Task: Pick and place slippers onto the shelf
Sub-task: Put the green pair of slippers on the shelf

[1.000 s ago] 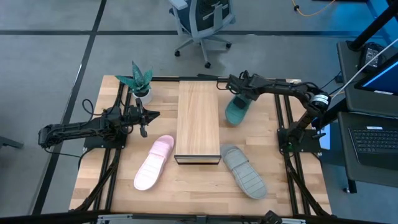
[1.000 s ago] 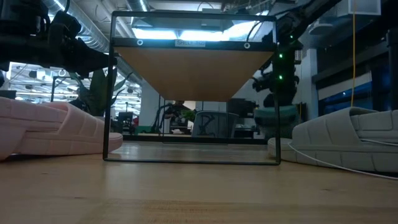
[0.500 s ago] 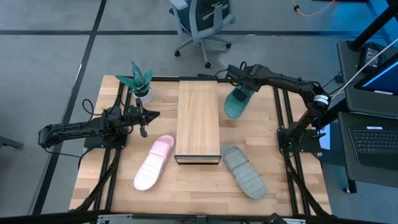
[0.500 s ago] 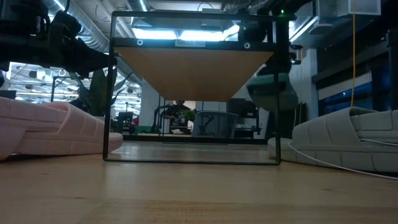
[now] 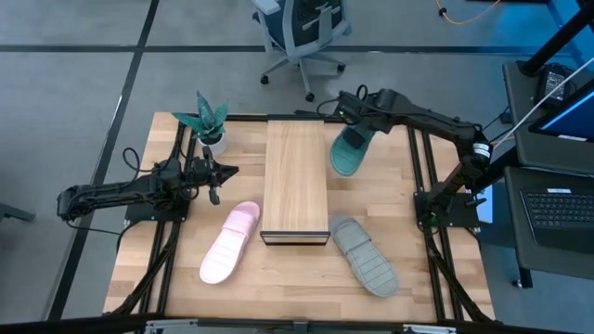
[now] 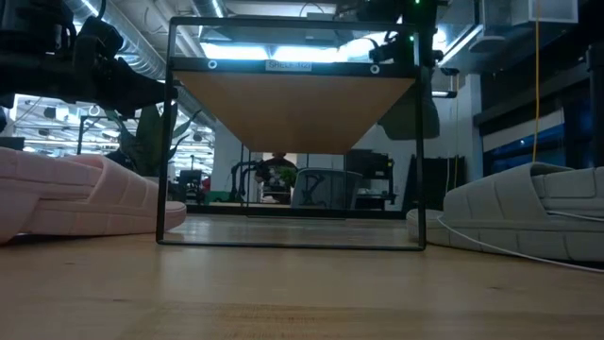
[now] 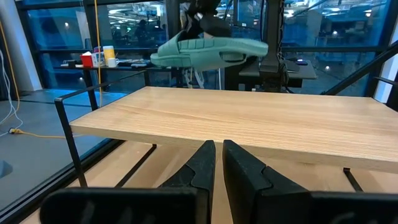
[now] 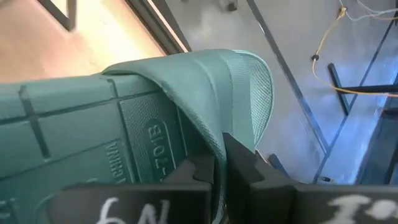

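Note:
The teal green slipper (image 5: 350, 152) hangs in the air just right of the shelf's (image 5: 296, 181) far end, with my right gripper (image 5: 356, 128) shut on it from above. In the left wrist view the slipper (image 7: 208, 51) floats above the shelf's top. The pink slipper (image 5: 230, 242) lies flat on the tabletop left of the shelf. The grey slipper (image 5: 365, 256) lies right of the shelf's near end. My left gripper (image 5: 225, 172) waits shut near the table's left side, pointing level at the shelf. My right gripper pinches the edge of the teal slipper's upper band (image 8: 219, 144), beside the ribbed sole, between its two fingers. The fingers slant down from the table's far right. The slipper hangs below them, lifted clear of the table and the shelf.
A small potted plant (image 5: 210, 122) stands at the far left corner. A black metal frame (image 5: 419, 176) runs along the table's sides. An office chair (image 5: 299, 32) stands on the floor beyond the far edge. Bare tabletop lies near the front edge.
My right gripper has gone up and a little toward the shelf, staying shut on the teal slipper. The slipper has risen from near the tabletop to above the height of the shelf's top and hangs clear.

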Action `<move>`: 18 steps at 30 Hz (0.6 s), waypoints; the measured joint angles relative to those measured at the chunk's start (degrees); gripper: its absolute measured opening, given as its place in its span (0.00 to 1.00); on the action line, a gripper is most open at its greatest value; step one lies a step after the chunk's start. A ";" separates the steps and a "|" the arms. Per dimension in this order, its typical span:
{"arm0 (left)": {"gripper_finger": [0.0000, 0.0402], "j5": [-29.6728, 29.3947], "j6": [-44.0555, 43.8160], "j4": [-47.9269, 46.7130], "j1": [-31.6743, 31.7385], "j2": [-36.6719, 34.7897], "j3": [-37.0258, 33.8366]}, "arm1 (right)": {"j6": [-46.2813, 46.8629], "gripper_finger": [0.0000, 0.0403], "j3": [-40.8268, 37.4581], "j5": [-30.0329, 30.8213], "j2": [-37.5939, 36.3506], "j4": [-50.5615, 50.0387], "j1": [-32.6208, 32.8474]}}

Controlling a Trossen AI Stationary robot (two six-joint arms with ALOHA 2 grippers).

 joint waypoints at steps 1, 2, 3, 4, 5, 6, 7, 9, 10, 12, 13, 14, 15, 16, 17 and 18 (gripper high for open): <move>0.06 -0.02 -0.02 0.00 0.02 0.00 0.00 | -0.04 0.03 0.59 -0.55 0.00 -0.03 0.19; 0.06 -0.02 -0.02 0.00 0.01 0.00 0.01 | 0.08 0.03 1.07 -1.09 0.00 -0.03 0.53; 0.06 0.00 -0.02 0.00 0.00 0.00 0.00 | 0.10 0.03 1.52 -1.58 0.00 -0.05 0.79; 0.06 0.00 -0.02 0.00 0.01 0.00 0.02 | 0.12 0.03 1.92 -1.89 0.00 -0.07 1.09; 0.06 -0.01 -0.02 0.00 0.00 0.00 0.00 | 0.14 0.03 2.34 -1.96 0.00 -0.09 1.46; 0.06 -0.01 -0.02 0.00 0.00 0.00 0.02 | 0.20 0.03 2.77 -1.93 0.00 -0.11 1.86; 0.06 -0.02 -0.02 0.00 0.01 0.00 0.02 | 0.33 0.03 3.21 -1.95 0.00 -0.27 2.20; 0.06 -0.01 -0.02 0.00 0.01 0.00 0.01 | 1.48 0.03 4.29 -2.02 0.00 -1.26 2.91; 0.06 -0.02 -0.02 0.00 0.00 0.00 0.02 | 1.70 0.03 4.78 -2.02 0.00 -1.61 3.31; 0.06 -0.01 -0.02 -0.01 0.00 0.00 0.00 | 1.85 0.03 5.50 -2.11 -0.02 -1.82 4.16; 0.06 -0.01 -0.02 0.00 0.00 0.00 0.01 | 2.27 0.03 5.84 -2.33 0.00 -2.10 4.57; 0.06 0.00 -0.02 0.00 0.02 0.00 0.01 | 3.03 0.03 6.13 -2.41 0.00 -2.38 4.96; 0.06 -0.01 -0.05 -0.01 0.01 0.00 0.02 | 3.37 0.03 6.43 -2.39 0.00 -2.48 5.30; 0.06 -0.01 -0.08 0.00 0.01 0.00 0.01 | 3.76 0.03 6.72 -2.39 -0.02 -2.46 5.65; 0.06 0.00 -0.08 0.00 0.02 0.00 0.00 | 4.52 0.03 6.91 -2.44 -0.01 -2.45 6.01; 0.06 -0.02 -0.08 0.00 0.02 0.00 0.00 | 5.08 0.03 7.11 -2.48 -0.01 -2.49 6.30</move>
